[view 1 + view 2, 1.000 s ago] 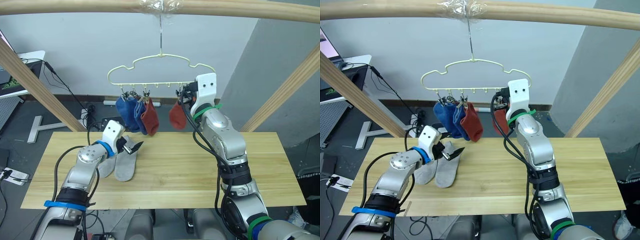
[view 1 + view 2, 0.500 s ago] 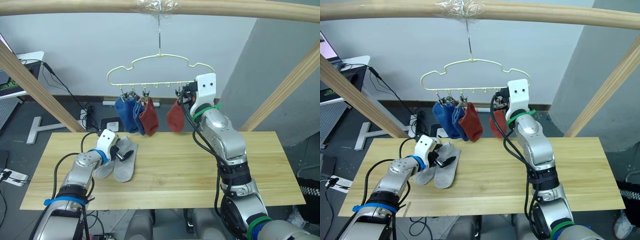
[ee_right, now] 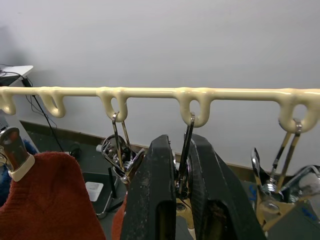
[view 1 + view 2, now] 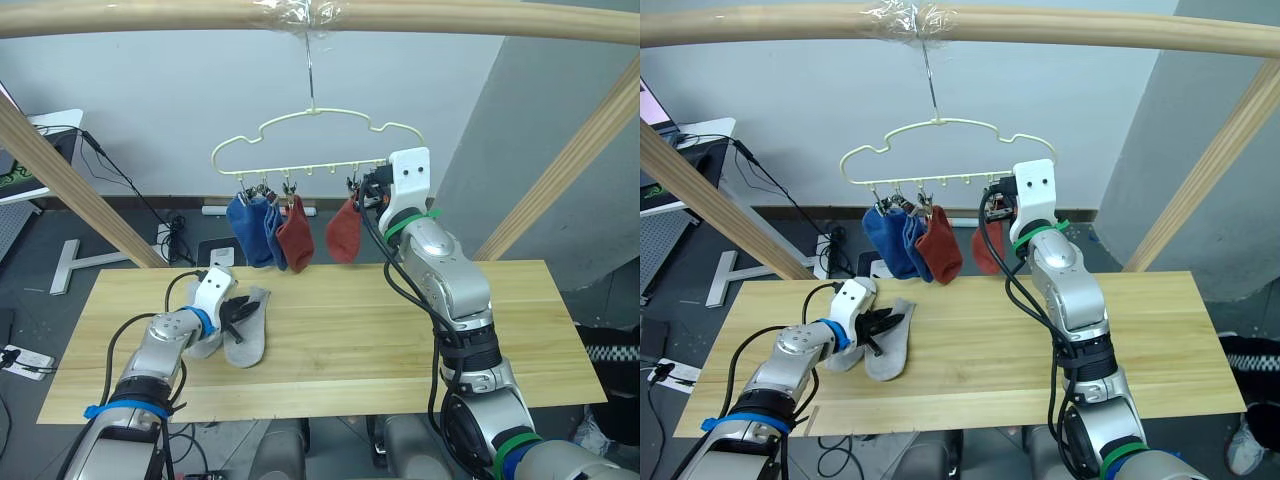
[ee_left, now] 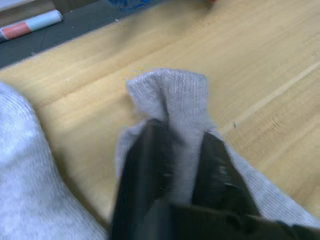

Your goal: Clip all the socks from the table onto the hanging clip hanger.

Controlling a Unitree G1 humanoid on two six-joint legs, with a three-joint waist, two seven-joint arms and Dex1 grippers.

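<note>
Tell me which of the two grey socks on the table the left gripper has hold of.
The grey sock nearer the table's middle: the left gripper pinches a fold of it. The other grey sock lies beside it, ungripped.

The table (image 4: 400,340) lies bare across the centre and right of the frame. At lower left two grey socks (image 4: 240,325) take up the wood. Above, blue socks (image 4: 250,230) and red socks (image 4: 296,233) crowd the hanger (image 4: 310,140) left of centre, and the right arm (image 4: 440,270) blocks its right end.

No legible text or labels anywhere.
</note>
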